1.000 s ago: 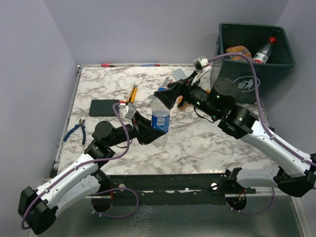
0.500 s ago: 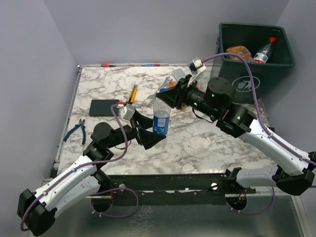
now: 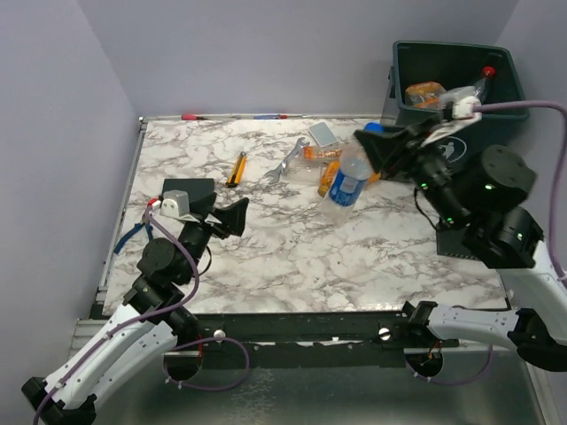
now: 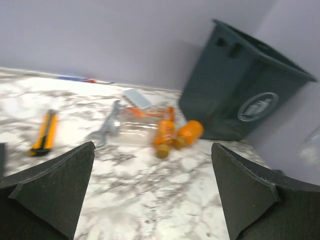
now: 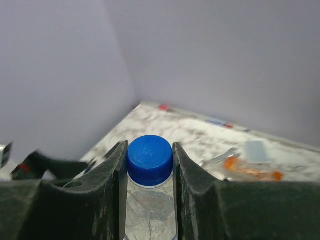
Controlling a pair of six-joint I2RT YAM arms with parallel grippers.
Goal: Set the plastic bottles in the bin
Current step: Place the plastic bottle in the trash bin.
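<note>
A clear bottle (image 3: 346,183) with a blue label and blue cap (image 5: 149,156) hangs tilted above the table's right half. My right gripper (image 3: 376,144) is shut on its neck, and the pads press both sides of the cap in the right wrist view. Left of the dark green bin (image 3: 499,121) lie two orange bottles (image 4: 164,134) (image 4: 189,133) and a flattened clear one (image 4: 134,131). Inside the bin are an orange bottle (image 3: 423,91) and a red-capped clear one (image 3: 476,83). My left gripper (image 3: 226,207) stands open and empty over the table's left side.
A silver wrench (image 3: 283,165) and a yellow-handled knife (image 3: 237,168) lie mid-table near the back. A grey card (image 3: 322,133) sits behind the bottles. A black pad (image 3: 188,187) and blue pliers (image 3: 133,235) are at the left edge.
The left gripper opened, let go of the blue-label bottle and drew back left. The right gripper closed on the bottle's neck and carried it up and right toward the bin.
</note>
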